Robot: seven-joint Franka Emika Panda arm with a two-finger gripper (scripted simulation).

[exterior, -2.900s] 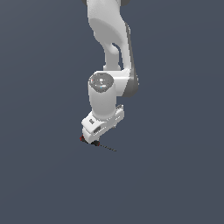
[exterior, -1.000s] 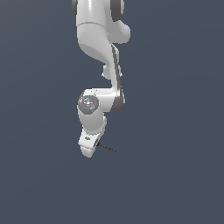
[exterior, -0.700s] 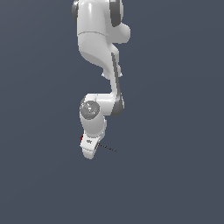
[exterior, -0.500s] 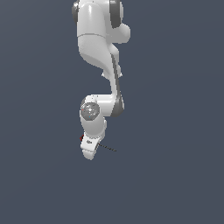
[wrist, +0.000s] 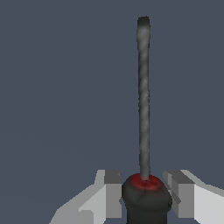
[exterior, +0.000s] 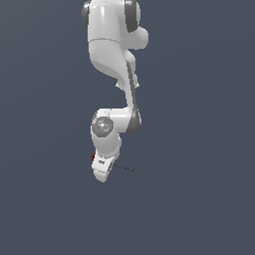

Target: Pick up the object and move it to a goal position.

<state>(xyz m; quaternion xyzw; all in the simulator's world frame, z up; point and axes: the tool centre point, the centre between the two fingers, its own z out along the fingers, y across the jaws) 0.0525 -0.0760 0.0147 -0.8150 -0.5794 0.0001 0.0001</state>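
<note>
The object is a small screwdriver [wrist: 146, 199] with a black handle, a red collar and a thin dark shaft [wrist: 143, 96] pointing away from the wrist camera. My gripper [wrist: 143, 178] is shut on the handle, with one white finger [wrist: 110, 192] pressed against each side. In the exterior view the white gripper [exterior: 103, 167] hangs low under the arm. The screwdriver's shaft [exterior: 123, 168] sticks out toward the exterior view's right, and a spot of its red handle [exterior: 93, 157] shows on the other side. The rest of the handle is hidden by the hand.
A plain dark grey-blue surface fills both views. The white arm [exterior: 112, 45] rises above the gripper in the exterior view.
Since 2.9 s ago the gripper has moved down and toward the exterior view's left. Over the last second it has barely moved, still holding the screwdriver.
</note>
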